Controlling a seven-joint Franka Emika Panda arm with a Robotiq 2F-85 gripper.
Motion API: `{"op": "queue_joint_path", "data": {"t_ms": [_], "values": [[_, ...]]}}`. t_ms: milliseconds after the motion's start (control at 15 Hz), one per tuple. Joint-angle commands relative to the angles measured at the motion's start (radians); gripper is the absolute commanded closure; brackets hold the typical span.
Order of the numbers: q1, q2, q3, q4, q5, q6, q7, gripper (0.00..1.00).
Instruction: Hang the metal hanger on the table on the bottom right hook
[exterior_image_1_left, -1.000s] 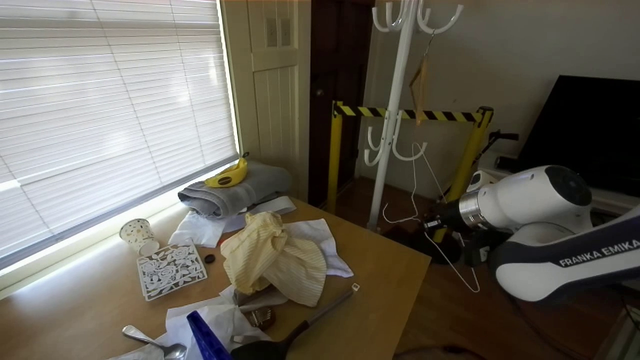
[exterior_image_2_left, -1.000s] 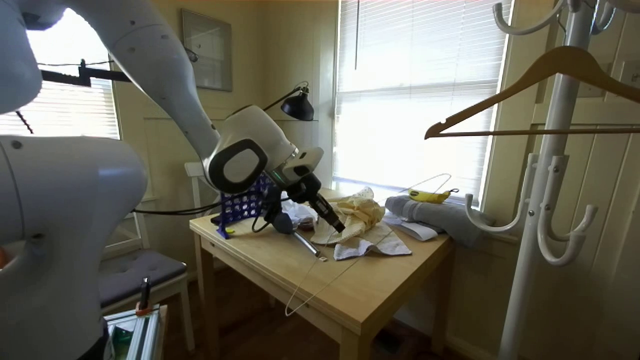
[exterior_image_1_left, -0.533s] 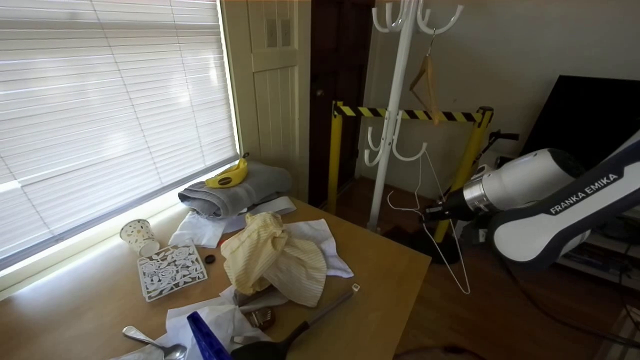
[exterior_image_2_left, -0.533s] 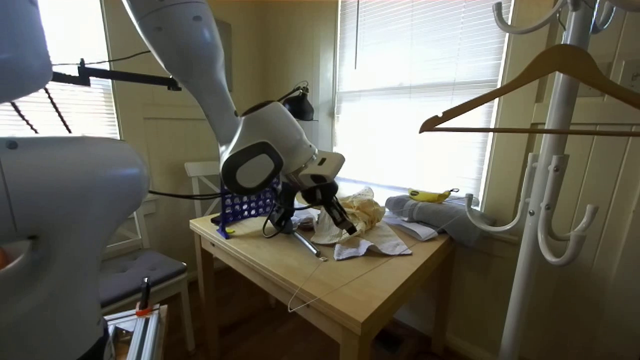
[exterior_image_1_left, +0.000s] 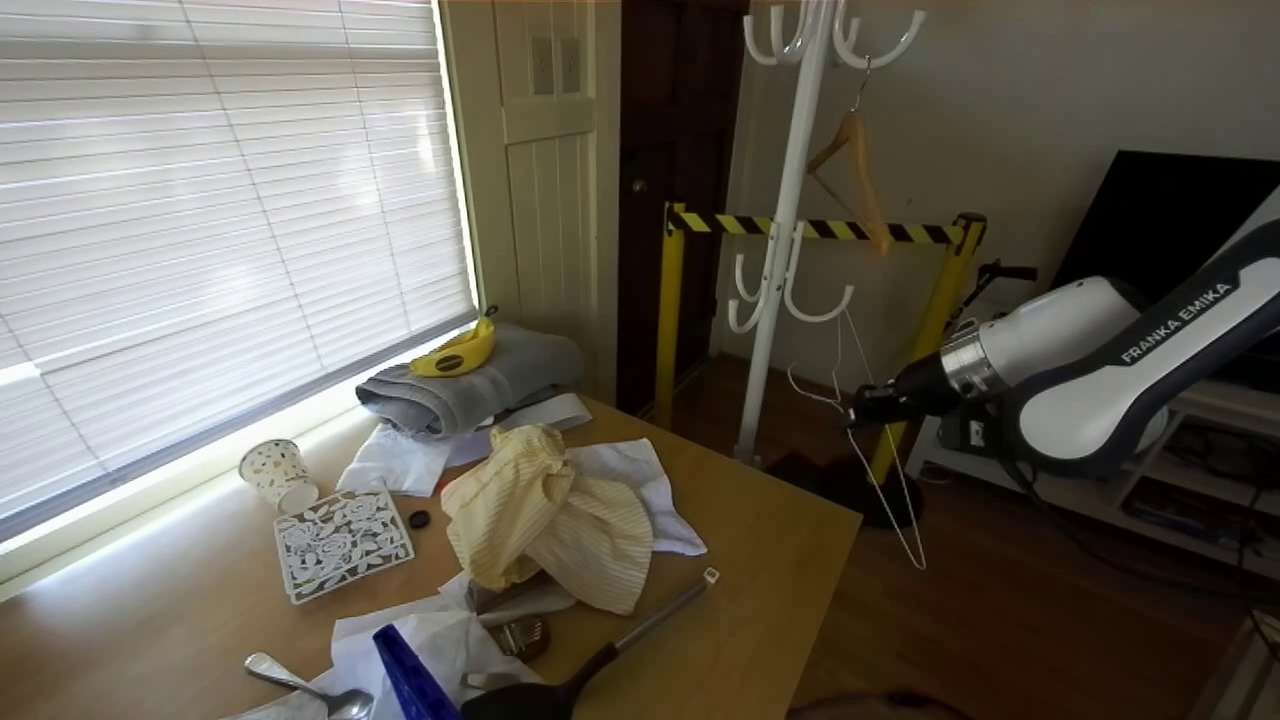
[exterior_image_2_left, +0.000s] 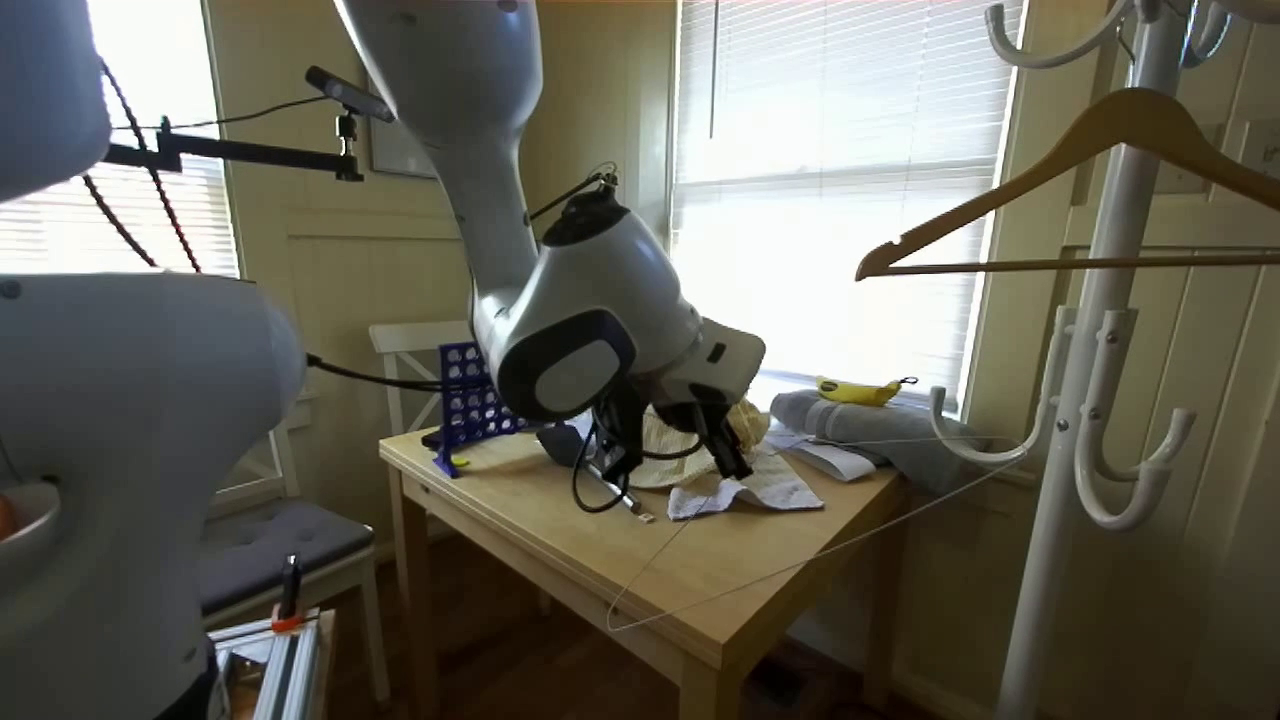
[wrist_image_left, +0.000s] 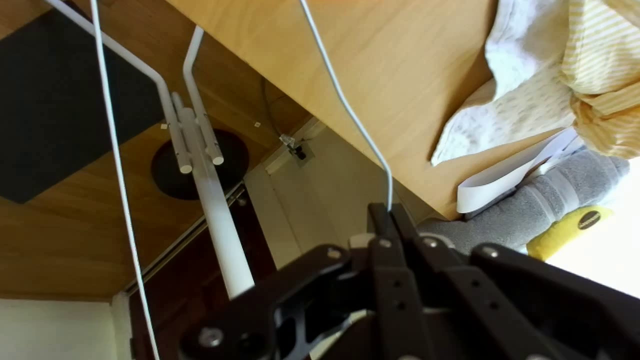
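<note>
My gripper (wrist_image_left: 390, 207) is shut on the metal hanger (wrist_image_left: 345, 102), a thin pale wire, near the base of its hook. In an exterior view my gripper (exterior_image_1_left: 851, 417) holds the hanger (exterior_image_1_left: 918, 560) tilted, its small hook curving out left of the fingers. Its upper corner overlaps the bottom right hook (exterior_image_1_left: 825, 315); I cannot tell if they touch. In an exterior view the gripper (exterior_image_2_left: 738, 468) is over the table's edge region, and the wire (exterior_image_2_left: 800, 563) stretches right across a lower left prong; contact is unclear. The table (exterior_image_1_left: 770, 600) is light-brown wood.
A white coat stand (exterior_image_2_left: 1090, 250) bears a wooden hanger (exterior_image_2_left: 1100, 130) above. Table items include a yellow cloth (exterior_image_1_left: 545, 510), grey towel (exterior_image_1_left: 480, 375), ladle (exterior_image_1_left: 650, 620) and cup (exterior_image_1_left: 278, 475). A yellow post barrier (exterior_image_1_left: 950, 290) stands behind the stand.
The arm and gripper have moved toward the coat stand side, with the metal hanger held and turning. The wooden hanger has swung and rotated a little.
</note>
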Motion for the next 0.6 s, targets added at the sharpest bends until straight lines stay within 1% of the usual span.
{"op": "queue_joint_path", "data": {"t_ms": [0,67,267,533], "values": [[-0.003,-0.024,-0.007,0.000,-0.011,0.000,-0.003,0.99],[-0.020,-0.080,0.005,0.013,-0.034,-0.015,-0.009,0.99],[-0.049,-0.149,-0.003,0.037,-0.035,-0.088,0.005,0.99],[-0.093,-0.263,-0.048,0.082,-0.033,-0.216,0.000,0.99]]}}
